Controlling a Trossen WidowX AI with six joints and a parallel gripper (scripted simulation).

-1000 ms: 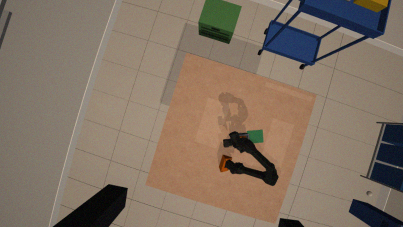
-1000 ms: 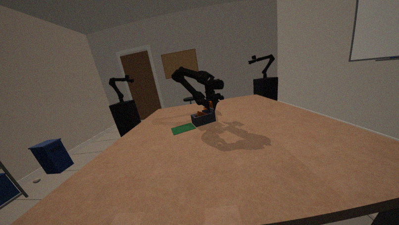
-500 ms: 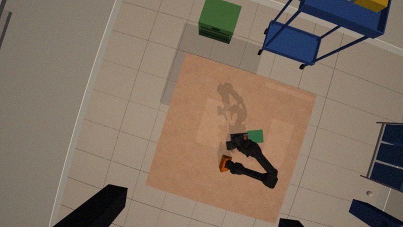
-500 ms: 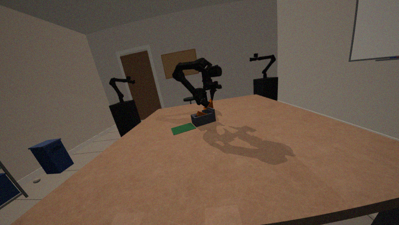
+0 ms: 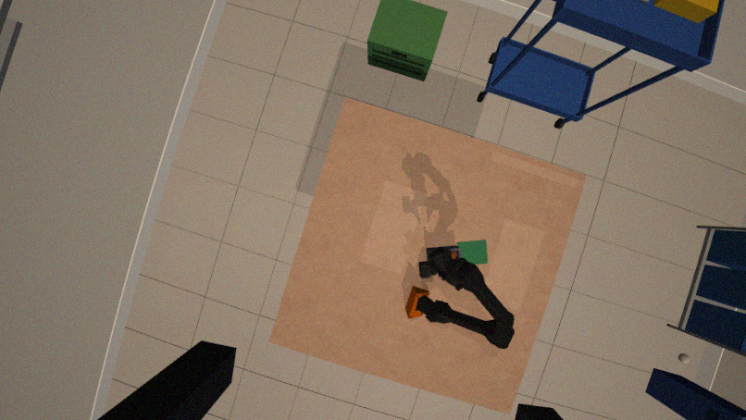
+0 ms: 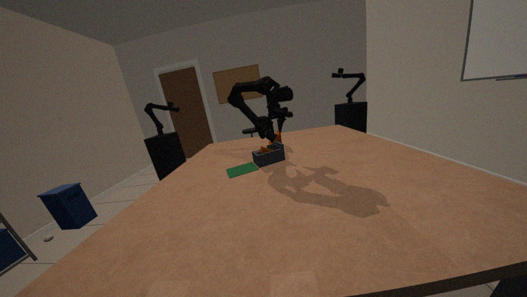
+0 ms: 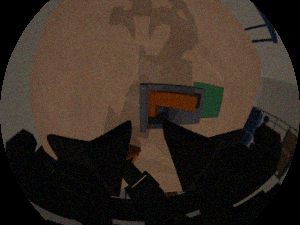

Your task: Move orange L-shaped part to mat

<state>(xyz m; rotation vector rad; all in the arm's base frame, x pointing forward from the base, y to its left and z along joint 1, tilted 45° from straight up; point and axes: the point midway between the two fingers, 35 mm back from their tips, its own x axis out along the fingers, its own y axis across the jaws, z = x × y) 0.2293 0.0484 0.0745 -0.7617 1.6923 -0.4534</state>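
Observation:
The orange L-shaped part (image 5: pixel 453 254) (image 6: pixel 264 149) (image 7: pixel 175 100) is in the pocket of the grey tray (image 6: pixel 269 159) (image 7: pixel 144 110). Its end nearest the mat stands above the tray rim in the exterior view, so it looks tilted; its L-shaped end is low at the left in the wrist view. The green mat (image 5: pixel 474 252) (image 6: pixel 242 169) (image 7: pixel 214 101) lies beside the tray and bears nothing. My gripper (image 6: pixel 280 130) (image 7: pixel 147 123) is partly open and empty, above the tray's L-end side. In the top view the arm hides the fingers and much of the tray.
An orange block (image 5: pixel 413 303) (image 7: pixel 133 152) sits at the arm's base, on the tabletop (image 5: pixel 333 291) behind the tray. The arm's folded links (image 5: pixel 482 291) (image 6: pixel 245 110) stand over the tray's near side. A blue cart (image 5: pixel 540 78) and a green cabinet (image 5: pixel 408 26) are off the table.

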